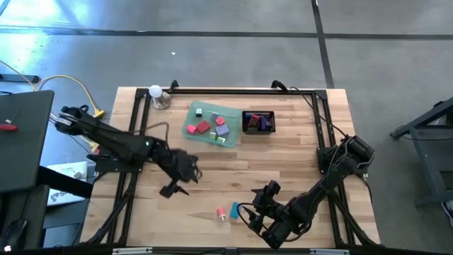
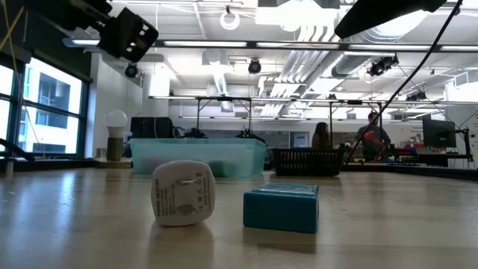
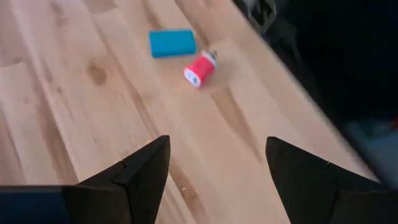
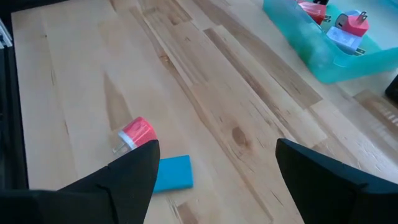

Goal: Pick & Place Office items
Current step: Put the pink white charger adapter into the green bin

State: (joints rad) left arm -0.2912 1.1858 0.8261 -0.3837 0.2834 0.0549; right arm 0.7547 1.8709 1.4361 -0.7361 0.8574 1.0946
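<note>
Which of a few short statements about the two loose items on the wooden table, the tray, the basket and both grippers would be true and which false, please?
1. The teal rectangular block and the small red-and-white plug-like item lie side by side on the wooden table. True.
2. The translucent green tray is empty. False: it holds several small items.
3. The left gripper is open and holds nothing. True.
4. The right gripper grips the block. False: it is open, above the table.
5. The black mesh basket sits beside the tray. True.
</note>
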